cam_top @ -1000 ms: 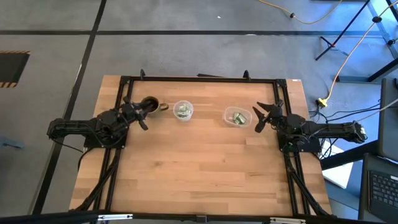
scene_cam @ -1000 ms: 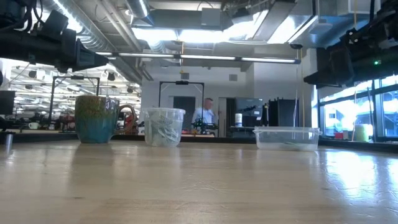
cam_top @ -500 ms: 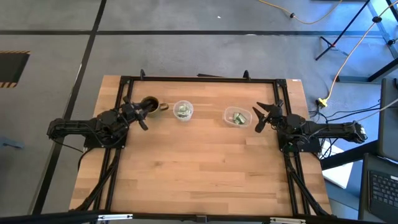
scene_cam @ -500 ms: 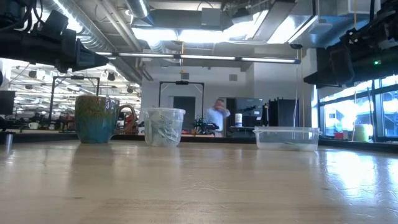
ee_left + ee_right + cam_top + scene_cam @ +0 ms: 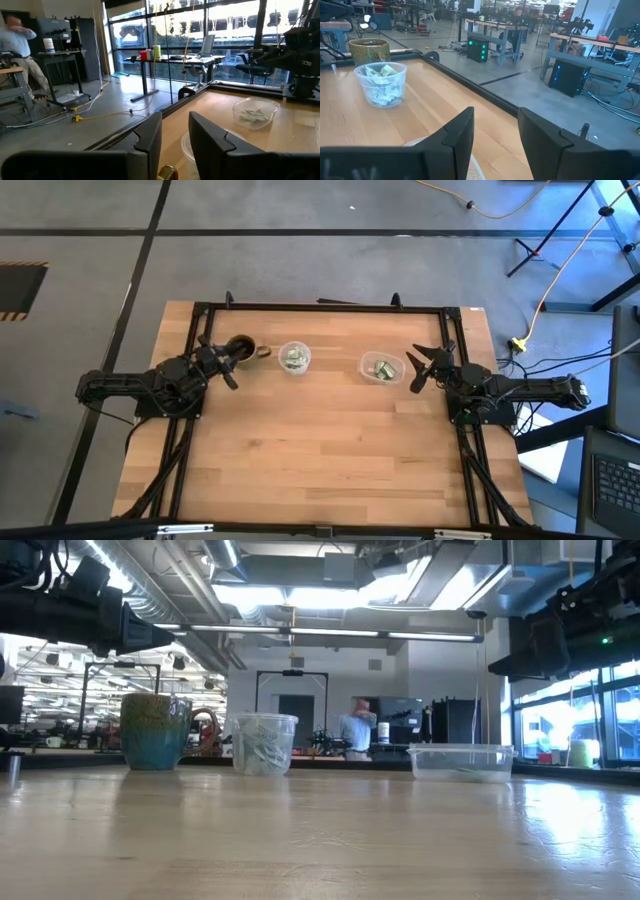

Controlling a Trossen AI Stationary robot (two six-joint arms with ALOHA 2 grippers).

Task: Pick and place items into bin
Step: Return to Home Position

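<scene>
The items, small green-and-white packets, fill a clear cup that stands on its base on the table's far half. A few more lie in the clear bin to its right. My left gripper is open and level at the table's left, beside a green-brown mug. It holds nothing. My right gripper hovers open and level just right of the bin, its fingers partly spread and bare.
The mug stands left of the cup, close under my left fingers. A black frame runs along the table's far edge and sides. The near half of the wooden table is bare. A person is in the room behind.
Both arms and everything on the table have kept still. Only the person in the room behind has walked toward the right.
</scene>
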